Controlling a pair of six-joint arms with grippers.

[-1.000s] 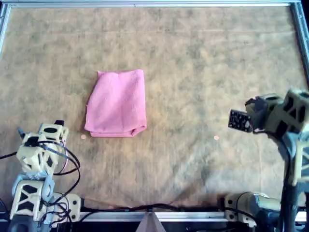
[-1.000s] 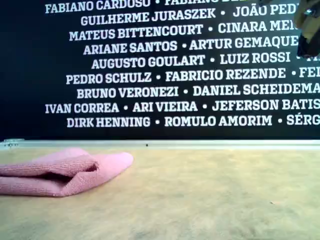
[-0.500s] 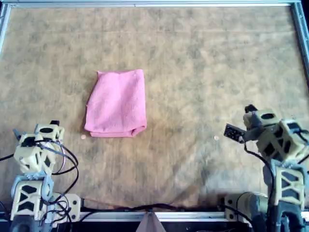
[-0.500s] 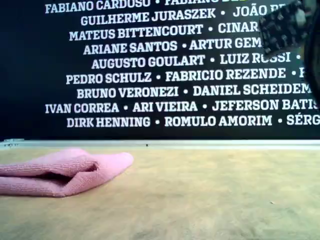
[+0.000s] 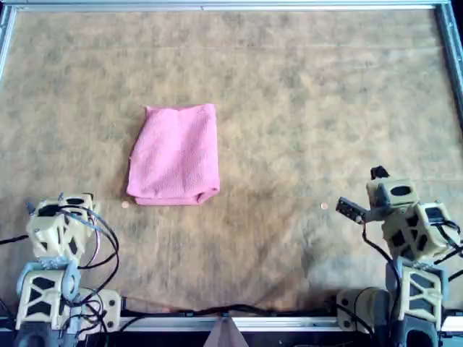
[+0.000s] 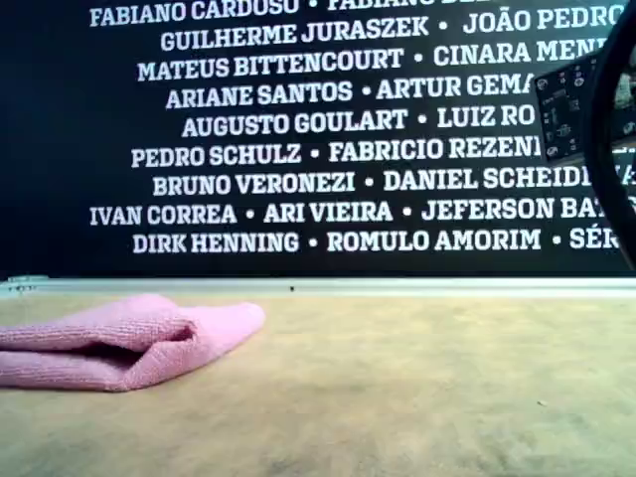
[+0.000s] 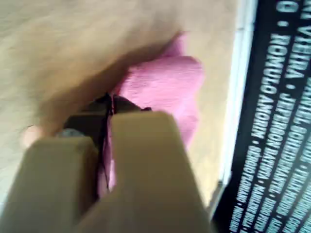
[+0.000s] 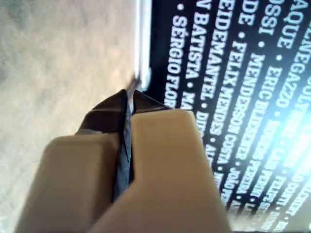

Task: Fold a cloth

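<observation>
Pressing together: left gripper [image 7: 108, 104] fingers [image 7: 146, 160] meet along a thin dark seam in the left wrist view, with nothing between them.
Left gripper place: in the overhead view it sits [image 5: 61, 217] nearer the camera than the cloth [image 5: 175, 154] and toward that view's left, well apart from the fabric, which shows beyond its tips in the wrist view [image 7: 165, 85].
Right gripper [image 8: 129, 99]: fingers [image 8: 160, 160] likewise closed tip to tip on nothing; beyond them lie bare mat and the lettered wall.
Right gripper place: in the overhead view it sits [image 5: 383, 199] far from the cloth toward that view's right, about halfway up.
Cloth: pink, terry-like, folded into a rough rectangle, lying flat on the mat [image 5: 304, 108], left of centre in the overhead view; no gripper touches it.
Cloth from the side: in the exterior view it lies [image 6: 119, 343] at that view's left, layers stacked, a dark gap between them, one rounded end pointing toward the view's right.
Mat: tan, mottled, framed by a metal rail [image 5: 217, 6].
Wall: black banner [image 6: 298, 129] with white names behind the cloth.
</observation>
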